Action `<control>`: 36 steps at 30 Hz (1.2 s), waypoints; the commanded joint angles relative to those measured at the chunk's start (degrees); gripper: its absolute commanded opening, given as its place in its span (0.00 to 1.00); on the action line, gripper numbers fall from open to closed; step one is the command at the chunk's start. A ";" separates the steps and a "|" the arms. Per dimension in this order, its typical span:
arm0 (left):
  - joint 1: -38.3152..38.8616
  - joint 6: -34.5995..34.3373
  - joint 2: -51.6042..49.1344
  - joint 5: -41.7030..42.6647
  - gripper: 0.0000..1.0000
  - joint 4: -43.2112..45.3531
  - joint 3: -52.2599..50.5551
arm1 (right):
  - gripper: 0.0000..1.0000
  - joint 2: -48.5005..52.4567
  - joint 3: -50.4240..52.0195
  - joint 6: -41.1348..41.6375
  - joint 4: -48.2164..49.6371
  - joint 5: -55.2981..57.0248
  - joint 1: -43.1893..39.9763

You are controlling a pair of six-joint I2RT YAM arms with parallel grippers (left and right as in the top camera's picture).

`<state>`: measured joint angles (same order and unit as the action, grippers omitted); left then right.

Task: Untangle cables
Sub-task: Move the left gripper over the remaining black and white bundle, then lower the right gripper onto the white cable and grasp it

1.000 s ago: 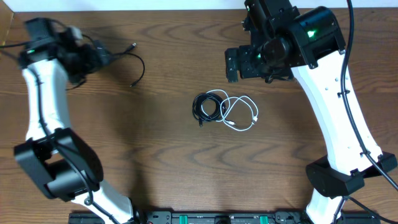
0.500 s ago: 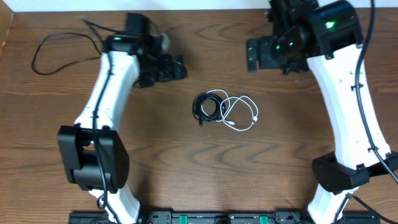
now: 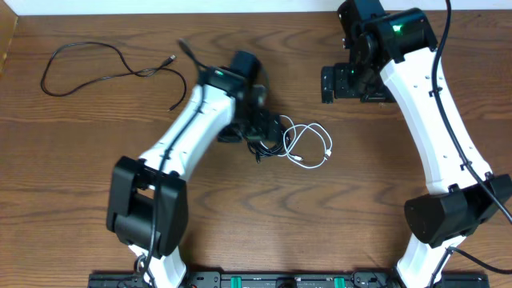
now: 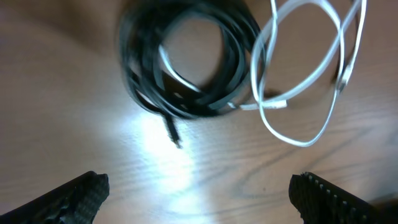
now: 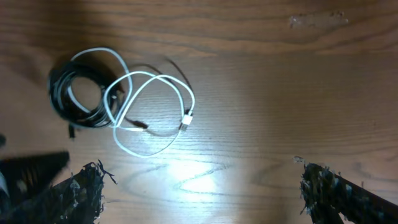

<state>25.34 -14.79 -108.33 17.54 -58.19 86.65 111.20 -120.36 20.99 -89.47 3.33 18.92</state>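
One long black cable (image 3: pixel 112 68) lies spread out alone at the table's far left. A coiled black cable (image 3: pixel 272 142) (image 4: pixel 186 62) (image 5: pixel 78 93) and a looped white cable (image 3: pixel 310 146) (image 4: pixel 305 74) (image 5: pixel 155 106) lie tangled together at the centre. Over the coil's left side hovers my left gripper (image 3: pixel 269 130) (image 4: pixel 199 199), open with nothing between its fingers and partly hiding the coil from above. My right gripper (image 3: pixel 336 83) (image 5: pixel 205 193) stands open and empty, behind and to the right of the white loops.
Bare brown wooden table (image 3: pixel 360 208) surrounds the bundle. The left arm (image 3: pixel 184 128) slants from the front left to the centre. The right arm (image 3: pixel 432 136) runs along the right side. A pale strip edges the table's far side.
My left arm has swung from the far left corner, where the long black cable now lies alone, to above the centre bundle. The right gripper has drifted slightly right.
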 commanded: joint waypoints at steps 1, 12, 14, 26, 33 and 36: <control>1.01 -5.29 -0.07 -6.56 0.98 -0.28 -0.24 | 0.99 0.50 1.49 0.20 0.39 0.74 -1.77; -7.02 -13.60 -0.07 -16.94 0.98 -1.38 -0.24 | 0.99 0.50 11.23 -5.25 8.00 -1.95 -1.97; -7.63 -13.57 -0.07 -16.96 0.98 -1.77 -0.24 | 0.99 0.50 14.75 -5.42 12.50 -3.61 -1.38; -7.80 -13.57 -0.07 -16.96 0.98 -1.73 -0.24 | 0.98 0.50 27.85 7.76 30.95 -12.79 -0.04; -7.80 -13.57 -0.07 -16.96 0.98 -1.73 -0.24 | 0.76 0.50 34.40 25.03 37.48 -12.81 1.03; -7.80 -13.57 -0.07 -16.96 0.98 -1.73 -0.24 | 0.71 0.50 36.50 32.61 39.19 -12.96 1.95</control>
<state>17.52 -27.33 -108.33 1.32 -59.61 86.61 111.22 -85.49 41.71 -51.22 -9.04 19.90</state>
